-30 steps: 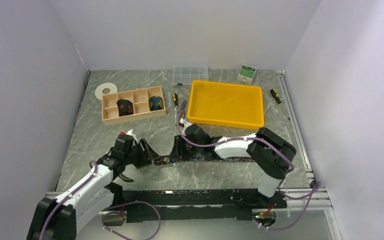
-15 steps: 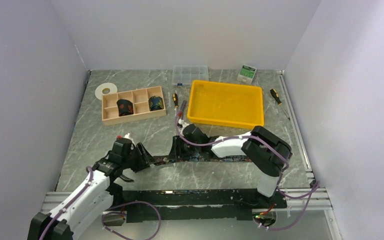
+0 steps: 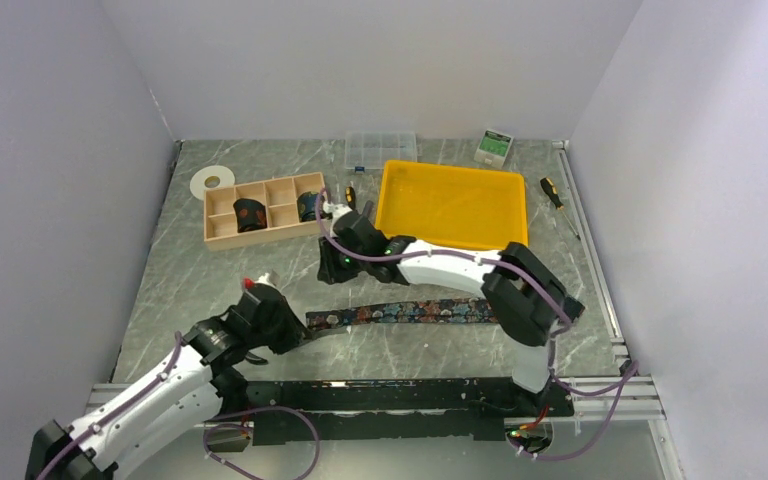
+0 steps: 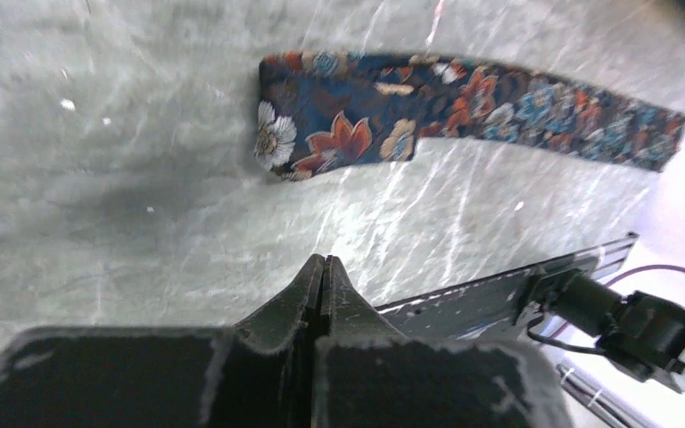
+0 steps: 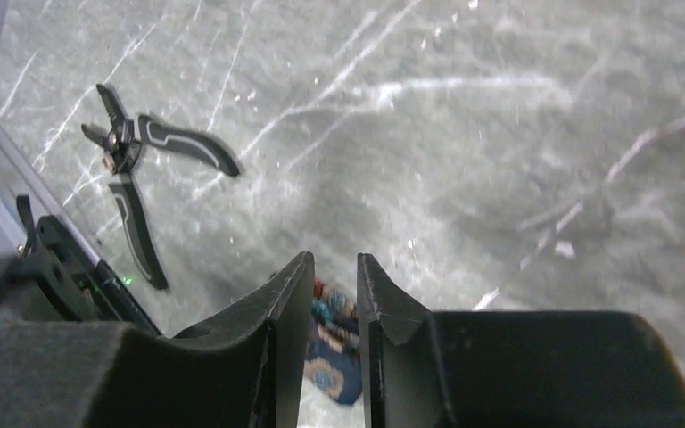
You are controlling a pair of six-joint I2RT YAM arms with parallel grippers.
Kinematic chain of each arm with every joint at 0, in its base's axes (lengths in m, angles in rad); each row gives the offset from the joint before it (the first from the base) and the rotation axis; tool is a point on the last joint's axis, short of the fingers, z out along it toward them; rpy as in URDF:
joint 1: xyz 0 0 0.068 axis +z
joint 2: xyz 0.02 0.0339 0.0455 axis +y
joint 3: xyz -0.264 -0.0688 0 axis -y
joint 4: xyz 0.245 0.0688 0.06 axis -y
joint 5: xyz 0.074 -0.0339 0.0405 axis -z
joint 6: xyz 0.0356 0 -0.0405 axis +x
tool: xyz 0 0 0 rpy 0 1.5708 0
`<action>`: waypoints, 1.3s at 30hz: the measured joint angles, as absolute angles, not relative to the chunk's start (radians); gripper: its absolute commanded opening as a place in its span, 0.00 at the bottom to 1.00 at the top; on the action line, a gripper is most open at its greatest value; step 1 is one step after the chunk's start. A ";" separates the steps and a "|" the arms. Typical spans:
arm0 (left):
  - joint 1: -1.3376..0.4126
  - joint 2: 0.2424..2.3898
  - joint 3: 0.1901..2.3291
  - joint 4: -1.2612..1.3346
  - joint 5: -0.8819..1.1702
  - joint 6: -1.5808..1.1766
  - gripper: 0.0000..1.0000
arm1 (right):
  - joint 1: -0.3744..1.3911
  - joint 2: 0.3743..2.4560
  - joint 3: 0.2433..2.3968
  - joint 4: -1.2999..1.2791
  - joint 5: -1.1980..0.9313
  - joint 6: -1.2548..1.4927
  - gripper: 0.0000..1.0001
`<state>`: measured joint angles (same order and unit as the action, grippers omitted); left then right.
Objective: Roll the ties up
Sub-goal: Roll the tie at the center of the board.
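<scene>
Top external view: one flat tie [image 3: 405, 312] lies unrolled on the table [image 3: 210, 265], a long strip running left to right in front of the arm bases, print side up. The left hand [image 3: 295, 335] sits low at the strip's left end, just beside it. From the left wrist view, this hand [image 4: 322, 260] has its two fingers pressed together with nothing between them, and the flat tie [image 4: 473, 98] lies on the stone past the tips, apart from them, with its wider end nearest. The right hand [image 3: 332, 268] is farther back, between the strip and a wooden box [image 3: 260, 236], and does not touch the strip. In the right wrist view its fingers [image 5: 281, 294] stand a narrow gap apart. A scrap of floral cloth [image 5: 330, 357] shows through that gap, but it seems to lie on the table below rather than in the grip. That same view shows black-handled pliers [image 5: 183, 144] lying open on the table near its front rail. Two coiled ties [image 3: 250, 213] stand in separate compartments of the wooden box, the second one [image 3: 308, 207] at the box's right end, close to the right arm's wrist. A yellow tray [image 3: 460, 245] sits to the right of the box.
</scene>
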<state>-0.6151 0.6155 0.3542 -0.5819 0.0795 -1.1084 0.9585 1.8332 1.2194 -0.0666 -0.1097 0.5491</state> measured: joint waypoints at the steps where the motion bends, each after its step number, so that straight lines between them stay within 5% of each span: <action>1: -0.647 0.629 0.348 -0.576 0.067 -1.126 0.03 | 0.958 1.863 1.260 -0.077 -0.109 0.536 0.27; 11: -0.797 0.796 0.298 -0.426 -0.104 -1.228 0.03 | 0.963 2.090 1.420 -0.221 -0.144 0.449 0.26; 39: -0.799 0.892 0.266 -0.270 -0.258 -1.268 0.03 | 1.011 2.040 1.337 -0.213 -0.238 0.422 0.26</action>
